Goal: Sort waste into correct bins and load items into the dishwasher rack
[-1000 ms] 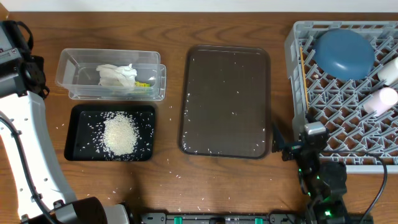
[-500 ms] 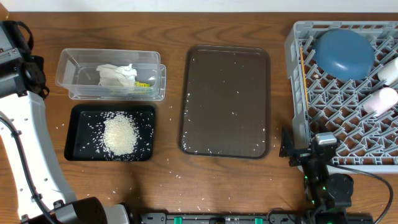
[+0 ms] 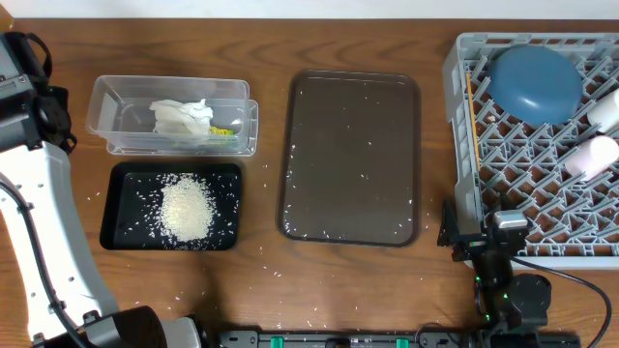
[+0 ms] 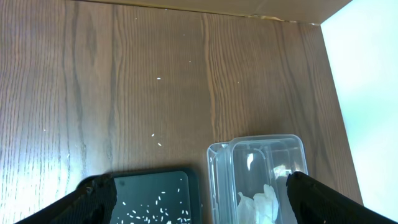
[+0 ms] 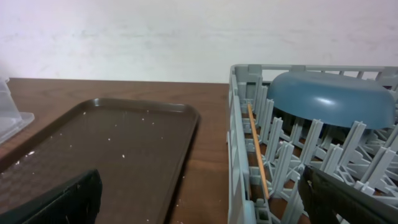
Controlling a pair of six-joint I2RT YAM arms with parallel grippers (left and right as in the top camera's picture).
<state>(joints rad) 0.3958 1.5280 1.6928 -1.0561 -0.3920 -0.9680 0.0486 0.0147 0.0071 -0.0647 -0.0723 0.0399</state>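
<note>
Table (image 3: 261, 280): open wood w/ stray grains lying btwn brown tray (image 3: 350, 159) and front edge.
Rack (image 3: 462, 126): sitting far right, left wall running near brown tray's edge.
Bins: black tray (image 3: 108, 208) holding rice (image 3: 186, 208); clear container (image 3: 106, 111) holding napkin (image 3: 182, 118).
Bowl (image 3: 534, 82): lying upside down in rack.
Chopsticks (image 5: 258, 155): leaning along rack's left wall, long axis pointing front-to-back, ahead of right fingers, apart.
Right gripper (image 5: 199, 199): jaws gaping, empty, at rack's front-left corner.
Left gripper (image 4: 199, 196): jaws gaping, empty, bins' ends showing btwn fingers.

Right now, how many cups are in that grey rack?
2. A white cup at the rack's right edge, a pink cup just below it in the overhead view. The frame cuts the rack off there, so more may be hidden.
</note>
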